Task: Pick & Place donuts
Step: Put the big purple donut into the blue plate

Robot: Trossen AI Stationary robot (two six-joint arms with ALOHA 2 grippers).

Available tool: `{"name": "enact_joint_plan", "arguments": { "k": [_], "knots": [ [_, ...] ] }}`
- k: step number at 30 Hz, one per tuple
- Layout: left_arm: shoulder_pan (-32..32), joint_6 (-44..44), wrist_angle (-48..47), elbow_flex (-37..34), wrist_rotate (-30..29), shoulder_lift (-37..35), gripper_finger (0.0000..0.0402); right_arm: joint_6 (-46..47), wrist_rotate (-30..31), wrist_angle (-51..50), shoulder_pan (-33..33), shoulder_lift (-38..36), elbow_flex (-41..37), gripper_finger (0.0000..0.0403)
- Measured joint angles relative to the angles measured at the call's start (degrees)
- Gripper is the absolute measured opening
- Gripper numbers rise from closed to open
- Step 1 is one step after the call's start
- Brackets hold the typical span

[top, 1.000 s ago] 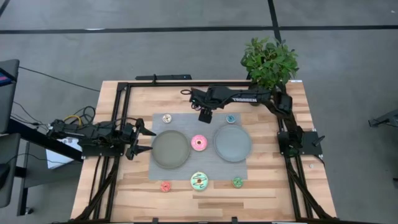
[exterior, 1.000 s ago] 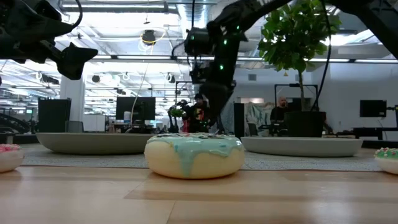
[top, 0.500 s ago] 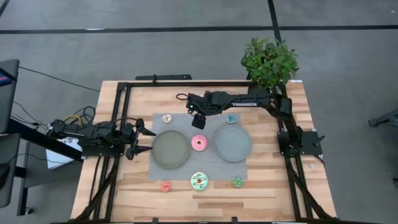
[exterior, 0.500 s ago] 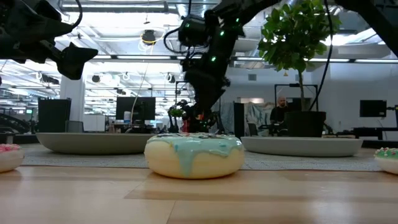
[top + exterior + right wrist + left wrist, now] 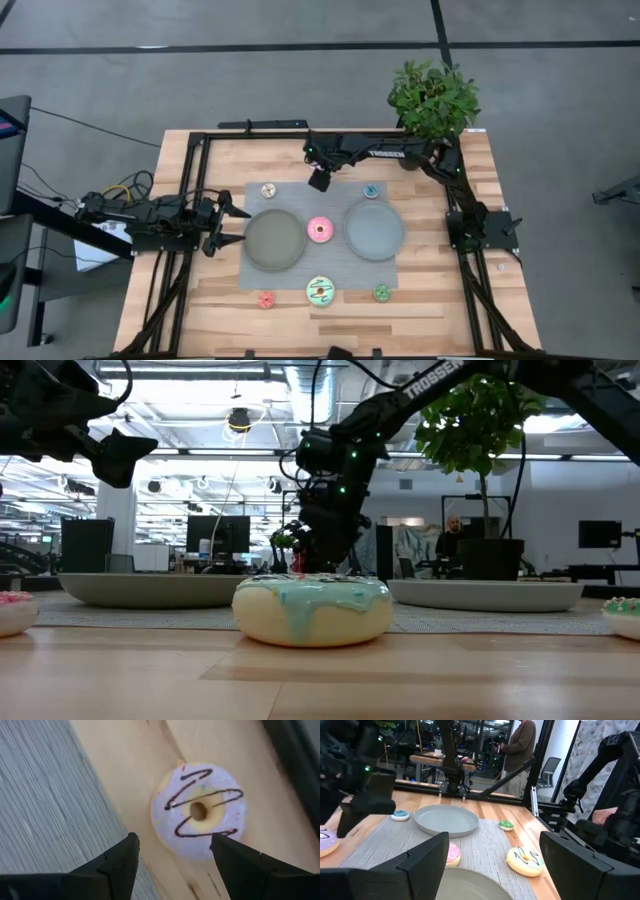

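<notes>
Our right tool (image 5: 172, 857) hangs over the lilac donut (image 5: 199, 810), which lies on bare wood at the desk's (image 5: 200, 300) far edge, just off the grey mat (image 5: 260, 275). The fingers stand spread, holding nothing, with the donut showing between them. We judge it light and somewhat soft, its glazed top perhaps slick, so we would pinch it across the ring's outer sides. The black frame rail (image 5: 260, 135) runs near on the far side, leaving little room there; toward the two grey plates (image 5: 273, 238) the way looks open. Our left tool (image 5: 232, 225) waits spread wide at the left plate's edge.
</notes>
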Motion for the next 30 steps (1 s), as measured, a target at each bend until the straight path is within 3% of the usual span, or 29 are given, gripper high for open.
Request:
{"name": "enact_joint_plan", "arguments": {
  "k": [30],
  "knots": [
    [0.0, 0.0, 0.0, 0.0, -0.2, 0.0, 0.0304, -5.7, 1.1, 3.1, -1.4, 0.0, 0.1, 0.024]
  ]
}}
